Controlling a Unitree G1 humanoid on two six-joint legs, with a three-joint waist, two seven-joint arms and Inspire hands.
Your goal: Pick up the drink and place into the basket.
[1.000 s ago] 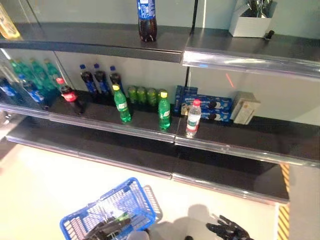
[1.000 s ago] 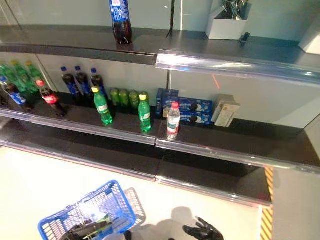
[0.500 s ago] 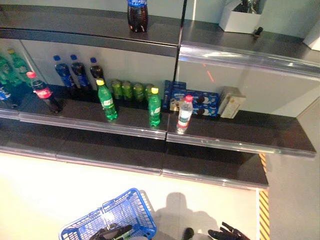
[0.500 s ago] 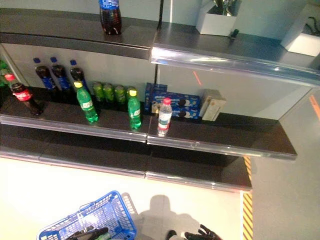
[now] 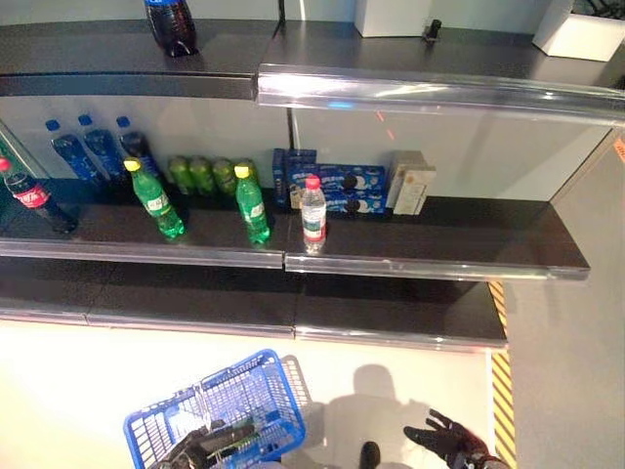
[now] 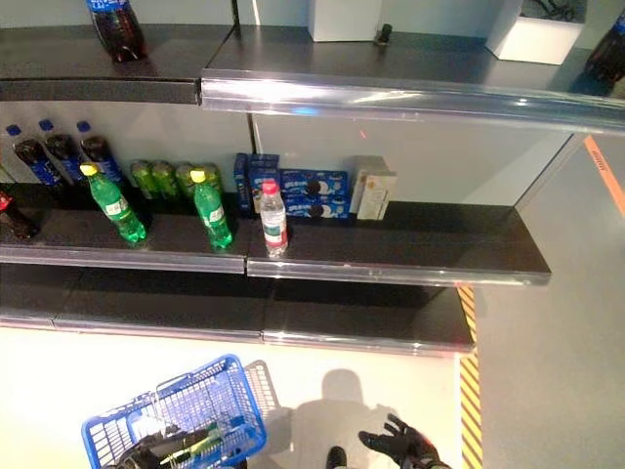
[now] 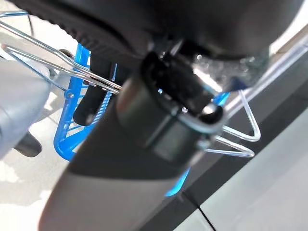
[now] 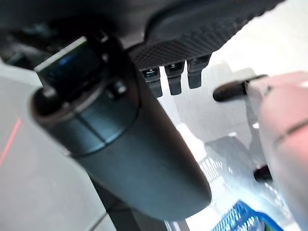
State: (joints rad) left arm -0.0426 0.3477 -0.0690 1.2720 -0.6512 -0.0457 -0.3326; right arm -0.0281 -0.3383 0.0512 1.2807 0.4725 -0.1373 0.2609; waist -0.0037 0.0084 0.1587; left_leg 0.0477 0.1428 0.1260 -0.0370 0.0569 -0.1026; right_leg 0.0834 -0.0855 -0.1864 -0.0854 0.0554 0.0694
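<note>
Blue basket (image 5: pixel 229 405) at about 7 o'clock in the head view, low on the floor side; left hand (image 5: pixel 190 451) sits at its near rim, and the left wrist view shows its fingers curled round the wire handle (image 7: pixel 96 79). There may already be a green bottle lying in the basket, but the mesh hides too much to say. Drinks stand upright on the middle shelf (image 5: pixel 420 264), long axes vertical: two green bottles (image 5: pixel 252 205) toward 10 o'clock, the clear red-capped bottle (image 5: pixel 312 213) near 12 o'clock at the shelf's front lip. Right hand (image 5: pixel 444 440) at 5 o'clock, fingers spread and empty, well apart from the shelf. Judgement: the free right hand is the one to reach, up and toward 11 o'clock from itself.
</note>
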